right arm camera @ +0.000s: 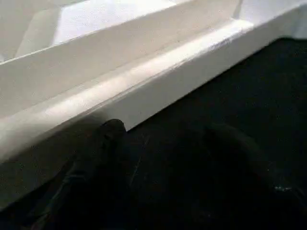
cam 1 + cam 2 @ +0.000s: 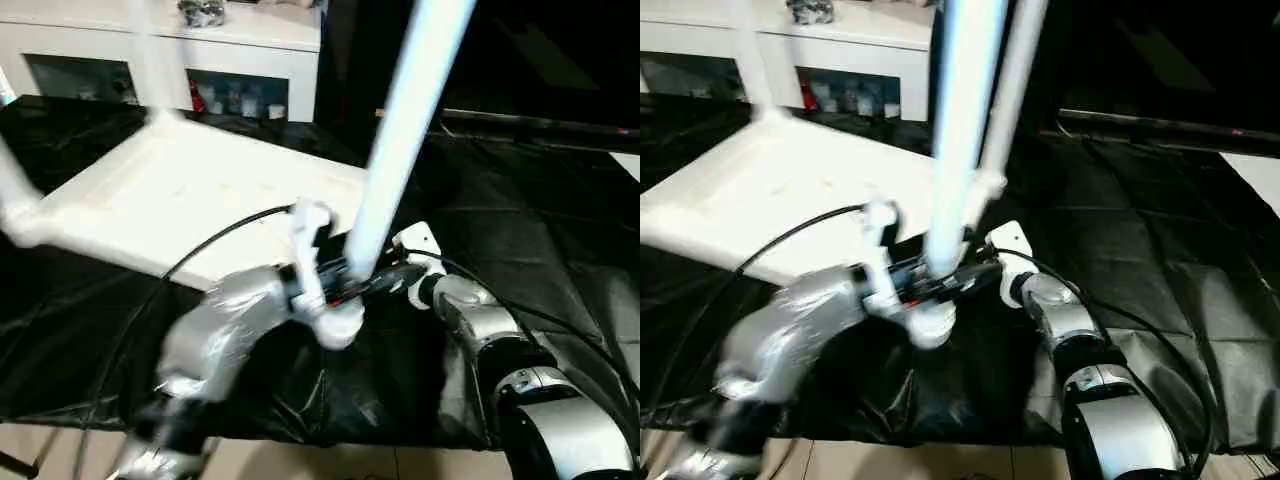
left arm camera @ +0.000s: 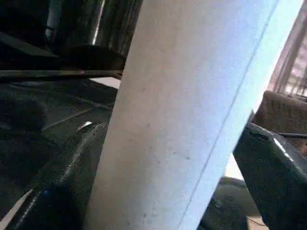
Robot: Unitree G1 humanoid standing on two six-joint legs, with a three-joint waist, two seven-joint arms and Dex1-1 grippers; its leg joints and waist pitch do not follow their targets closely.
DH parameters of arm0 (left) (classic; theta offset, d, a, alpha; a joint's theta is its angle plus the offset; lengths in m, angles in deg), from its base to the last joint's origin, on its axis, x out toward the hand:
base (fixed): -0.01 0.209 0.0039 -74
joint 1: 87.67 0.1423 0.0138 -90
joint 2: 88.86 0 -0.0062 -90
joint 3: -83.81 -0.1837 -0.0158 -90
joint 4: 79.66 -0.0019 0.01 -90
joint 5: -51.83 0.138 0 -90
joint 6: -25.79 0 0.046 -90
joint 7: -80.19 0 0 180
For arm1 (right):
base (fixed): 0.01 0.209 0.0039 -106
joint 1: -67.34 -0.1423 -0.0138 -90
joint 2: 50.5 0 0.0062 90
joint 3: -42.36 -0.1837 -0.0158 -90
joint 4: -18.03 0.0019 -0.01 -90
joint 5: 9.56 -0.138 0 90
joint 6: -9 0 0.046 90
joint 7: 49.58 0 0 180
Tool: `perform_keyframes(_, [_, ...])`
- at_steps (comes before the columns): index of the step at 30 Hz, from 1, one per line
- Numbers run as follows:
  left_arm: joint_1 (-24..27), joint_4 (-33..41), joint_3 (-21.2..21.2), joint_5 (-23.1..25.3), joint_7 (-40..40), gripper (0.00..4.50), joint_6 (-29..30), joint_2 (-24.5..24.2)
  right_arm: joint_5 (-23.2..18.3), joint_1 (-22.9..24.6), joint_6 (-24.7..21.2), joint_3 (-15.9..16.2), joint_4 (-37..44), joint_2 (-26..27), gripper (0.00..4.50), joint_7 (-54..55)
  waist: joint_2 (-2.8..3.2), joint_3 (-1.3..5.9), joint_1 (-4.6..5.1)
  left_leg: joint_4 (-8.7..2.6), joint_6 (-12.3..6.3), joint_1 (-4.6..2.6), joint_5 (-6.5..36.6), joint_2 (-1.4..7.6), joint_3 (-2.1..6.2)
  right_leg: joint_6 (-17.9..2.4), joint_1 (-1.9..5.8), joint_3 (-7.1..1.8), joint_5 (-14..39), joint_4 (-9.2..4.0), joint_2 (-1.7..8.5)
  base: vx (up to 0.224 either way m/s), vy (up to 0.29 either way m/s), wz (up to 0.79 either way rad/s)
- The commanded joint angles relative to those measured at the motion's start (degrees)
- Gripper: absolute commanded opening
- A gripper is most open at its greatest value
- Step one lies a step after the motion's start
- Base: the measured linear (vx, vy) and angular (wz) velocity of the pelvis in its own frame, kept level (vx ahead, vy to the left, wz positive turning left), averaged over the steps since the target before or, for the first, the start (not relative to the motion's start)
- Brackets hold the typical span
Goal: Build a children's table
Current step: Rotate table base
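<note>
One leg [image 2: 405,130] stands near-upright, tilting right, clamped by left gripper [image 2: 350,280]; right gripper's [image 1: 158,158] state unclear.

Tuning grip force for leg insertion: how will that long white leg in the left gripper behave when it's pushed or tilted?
The leg is probably stiff: it runs straight, no sag. Likely light, a hollow-looking plastic tube. Its smooth round surface between the left gripper's black fingers could slip or twist. Held low, its long top would swing easily.
</note>
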State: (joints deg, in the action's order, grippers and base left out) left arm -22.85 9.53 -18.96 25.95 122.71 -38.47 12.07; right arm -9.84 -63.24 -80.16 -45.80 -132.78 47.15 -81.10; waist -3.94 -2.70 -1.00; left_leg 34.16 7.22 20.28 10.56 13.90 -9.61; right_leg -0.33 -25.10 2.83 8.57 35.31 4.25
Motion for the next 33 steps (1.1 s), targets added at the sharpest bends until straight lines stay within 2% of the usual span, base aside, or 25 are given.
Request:
perform_keyframes(1, [-2.17,-1.75,-2.37,1.13,-0.61,4.45,-2.08,2.26,-0.18,-0.8,1.09,0.84,0.57,1.15,3.16,-2.09,0.73,3.85,-0.41,-3.53,-1.31,0.44,14.75,-1.63,-1.28,-9.72,3.75,-1.11,16.54,-4.36,1.28,0.0,0.0,0.0])
perform_keyframes(2, [-2.49,-2.36,-2.73,1.38,-0.46,4.45,-2.37,2.9,-0.2,-0.77,1.1,0.81,0.51,1.23,3.16,-2.57,0.9,3.88,-0.39,-3.52,-1.35,0.53,14.49,-1.63,-1.26,-9.98,3.86,-1.13,15.86,-4.29,1.3,0.0,0.0,0.0])
perform_keyframes(4, [-2.74,-2.79,-3.05,1.64,-0.47,4.45,-2.65,3.51,-0.21,-0.67,1.05,0.89,0.51,1.33,3.16,-3.23,0.75,3.97,-0.38,-3.54,-1.65,0.53,14.1,-1.56,-1.27,-10.85,3.95,-1.09,14.42,-4.18,1.33,0.0,0.0,0.0])
perform_keyframes(5, [-3.84,-5.31,-3.32,2.84,-0.91,4.45,-4.81,5.81,-0.52,-0.28,1.15,1.05,1.02,1.75,3.16,-4.83,1.1,3.93,-0.33,-3.55,-1.92,0.5,14.29,-1.52,-1.26,-11.42,3.97,-1.07,13.9,-4.2,1.32,0.0,0.0,0.0])
perform_keyframes(6, [-4.0,-5.71,-3.31,2.99,-1.04,4.45,-5.18,6.16,-0.61,-0.22,1.19,1.04,1.14,1.81,3.16,-5.04,0.97,3.86,-0.29,-3.51,-2.21,0.37,14.63,-1.56,-1.37,-11.4,3.81,-1.04,14.2,-4.51,1.19,0.0,0.0,0.0])
perform_keyframes(7, [-4.34,-6.55,-3.23,3.37,-1.24,4.45,-5.94,6.74,-0.59,-0.2,1.34,1.08,1.22,1.84,3.16,-5.02,0.98,3.9,-0.36,-3.53,-2.19,0.44,14.73,-1.53,-1.29,-11.61,3.98,-1.03,14.27,-4.33,1.28,0.0,0.0,0.0])
perform_keyframes(10, [-5.26,-8.69,-2.95,4.82,-2.14,4.45,-8.26,7.25,-0.2,-0.53,1.79,0.87,0.7,1.45,3.16,-3.61,0.83,3.92,-0.31,-3.52,-2.29,0.46,15.09,-1.55,-1.26,-11.24,4.0,-0.98,15.47,-4.55,1.36,0.0,0.0,0.0])
perform_keyframes(12, [-6.49,-10.96,-2.04,6.8,-3.79,4.45,-10.87,6.5,-0.47,-1.16,2.04,-0.3,0.1,0.31,3.16,-1.78,0.78,3.94,-0.39,-3.52,-2.41,0.42,15.15,-1.55,-1.21,-10.93,3.97,-0.97,15.95,-4.56,1.38,0.0,0.0,0.0])
perform_keyframes(13, [-6.99,-11.94,-1.58,7.67,-3.94,4.45,-11.92,5.74,-0.74,-1.44,2.22,-0.97,-0.13,-0.34,3.16,-1.16,0.52,3.92,-0.45,-3.54,-2.48,0.49,15.01,-1.57,-1.17,-10.59,4.09,-0.91,16.6,-4.61,1.43,0.0,0.0,0.0])
perform_keyframes(14, [-7.32,-12.65,-1.27,8.27,-3.93,4.45,-12.66,5.26,-0.88,-1.63,2.35,-1.44,-0.27,-0.74,3.16,-0.83,0.59,3.91,-0.39,-3.53,-2.47,0.5,14.9,-1.57,-1.18,-10.56,4.06,-0.94,16.62,-4.55,1.44,0.0,0.0,0.0])
perform_keyframes(18, [-6.95,-12.82,-2.3,9.62,4.25,4.45,-11.88,-1.45,-1.52,-2.05,2.43,-2.95,-0.36,-4.18,3.16,-2.34,0.59,3.84,-0.49,-3.56,-2.76,0.33,14.75,-1.53,-1.22,-10.75,3.8,-0.97,17.03,-4.46,1.54,0.0,0.0,0.0])
perform_keyframes(20, [-6.5,-12.51,-2.92,9.3,8.45,4.45,-10.94,-4.31,-1.58,-1.84,2.7,-3.02,0.16,-5.62,3.16,-3.73,0.93,3.89,-0.63,-3.5,-2.46,0.13,14.74,-1.49,-1.28,-11.15,3.76,-1.06,16.47,-4.26,1.46,0.0,0.0,0.0])
perform_keyframes(22, [-6.08,-12.91,-4.43,9.69,14.55,4.45,-11.33,-8.99,-1.53,-1.31,3.08,-2.75,1.38,-7.94,3.16,-7.06,1.28,3.89,-1.17,-3.57,-2.43,-0.04,13.66,-1.46,-1.35,-12.49,3.73,-1.14,13.41,-3.95,1.41,0.0,0.0,0.0])
perform_keyframes(24, [-6.13,-13.72,-5.15,10.52,16.81,4.45,-12.3,-11.04,-1.33,-1.02,3.32,-2.49,1.98,-9.1,3.16,-8.98,1.3,3.9,-1.2,-3.57,-2.43,0.05,13.75,-1.46,-1.37,-13.19,3.88,-1.14,12.03,-3.69,1.38,0.0,0.0,0.0])
perform_keyframes(25, [-6.33,-14.54,-5.64,11.28,18.11,4.45,-13.02,-12.41,-1.06,-0.8,3.61,-2.2,2.31,-9.97,3.16,-10.39,1.49,3.99,-1.4,-3.54,-2.59,-0.16,13.89,-1.48,-1.36,-13.38,3.9,-1.13,11.87,-3.72,1.44,0.0,0.0,0.0])
perform_keyframes(27, [-7.08,-16.84,-6.98,13.0,21.32,4.45,-13.79,-15.66,-0.1,0.17,4.72,-0.72,3.47,-12.21,3.16,-14.31,1.43,3.88,-1.47,-3.59,-2.75,-0.12,14.27,-1.49,-1.4,-13.42,3.93,-1.14,12.12,-3.8,1.42,0.0,0.0,0.0])
perform_keyframes(28, [-7.55,-18.23,-7.61,14.17,22.19,4.45,-14.75,-16.62,0.2,0.67,5.09,-0.01,4.14,-13.02,3.16,-15.88,1.96,3.78,-1.56,-3.66,-2.67,-0.11,14.63,-1.56,-1.33,-13.38,3.96,-1.15,12.69,-3.84,1.43,0.0,0.0,0.0])
perform_keyframes(29, [-8.44,-20.74,-8.53,16.27,22.79,4.28,-16.44,-17.67,0.59,1.47,5.69,1.08,5.28,-14.17,3.16,-18.13,2.16,3.77,-1.57,-3.6,-2.36,-0.21,14.97,-1.55,-1.36,-13.31,3.96,-1.18,12.63,-3.86,1.39,0.0,0.0,0.0])
perform_keyframes(30, [-8.45,-20.77,-8.54,16.3,22.79,4.18,-16.45,-17.68,0.59,1.48,5.7,1.09,5.29,-14.18,3.16,-18.15,2.16,3.77,-1.57,-3.6,-2.36,-0.21,14.97,-1.55,-1.36,-13.31,3.96,-1.18,12.63,-3.86,1.39,0.0,0.0,0.0])
perform_keyframes(31, [-9.66,-23.9,-9.38,17.94,24.0,4.18,-18.41,-18.41,1.2,2.77,6.52,2.56,7.18,-15.64,3.16,-21.04,2.52,3.74,-1.59,-3.63,-2.2,0.02,14.88,-1.74,-1.24,-13.22,4.28,-1.17,12.78,-3.83,1.36,0.0,0.0,0.0])
perform_keyframes(32, [-10.11,-24.94,-9.62,18.4,24.33,4.1,-18.98,-18.57,1.4,3.22,6.67,3.0,7.89,-16.11,3.16,-21.91,2.24,3.6,-1.65,-3.61,-2.48,-0.2,15.53,-1.76,-1.47,-12.64,4.02,-1.11,13.99,-4.46,1.18,0.0,0.0,0.0])
perform_keyframes(33, [-11.33,-27.62,-10.14,19.29,25.4,3.91,-20.72,-18.8,1.7,4.42,6.27,4.01,9.86,-17.31,3.16,-24.38,2.28,3.8,-1.72,-3.51,-2.45,-0.1,15.19,-1.79,-1.41,-12.88,4.29,-1.2,13.43,-4.17,1.25,0.0,0.0,0.0])
